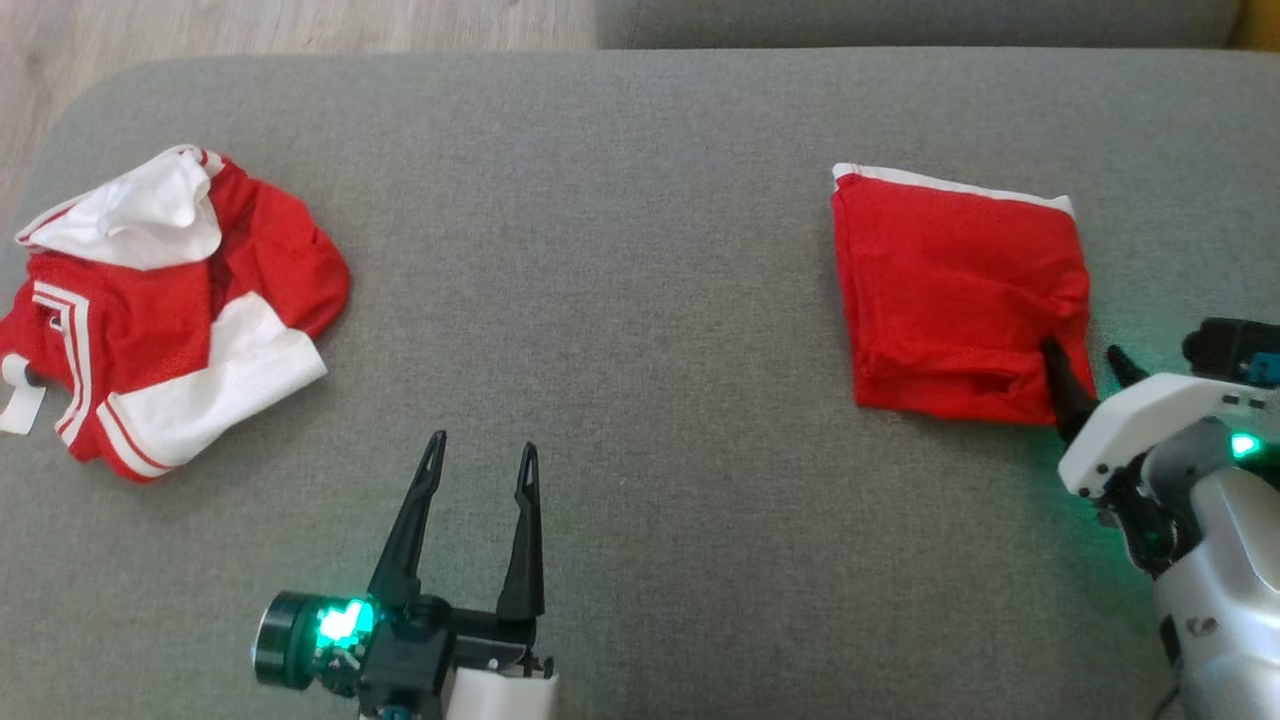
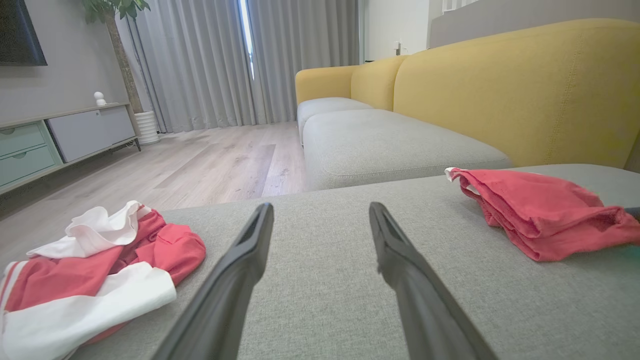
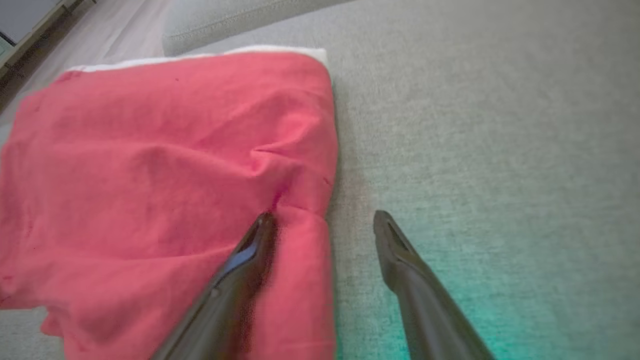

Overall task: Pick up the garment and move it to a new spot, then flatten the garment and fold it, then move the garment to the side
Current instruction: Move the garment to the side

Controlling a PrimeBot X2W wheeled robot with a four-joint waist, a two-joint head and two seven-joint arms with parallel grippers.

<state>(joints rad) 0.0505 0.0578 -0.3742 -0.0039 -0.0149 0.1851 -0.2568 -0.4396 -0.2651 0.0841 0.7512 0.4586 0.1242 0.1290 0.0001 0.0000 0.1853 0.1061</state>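
Note:
A red garment [image 1: 950,290] lies folded into a rough square with a white edge at the back, on the right of the grey cushion [image 1: 640,200]. My right gripper [image 1: 1082,350] is open at its near right corner. In the right wrist view one finger [image 3: 240,270] rests on the red fabric [image 3: 150,165] and the other finger [image 3: 415,280] on bare cushion beside it. My left gripper [image 1: 482,445] is open over the middle front of the cushion, holding nothing. In the left wrist view the folded garment [image 2: 540,215] lies to the right of the left gripper [image 2: 321,207].
A crumpled red and white garment [image 1: 170,310] lies at the cushion's left edge, also low left in the left wrist view [image 2: 95,270]. Wooden floor [image 1: 250,25] runs beyond the far left. A yellow sofa [image 2: 500,85] with grey seats stands behind.

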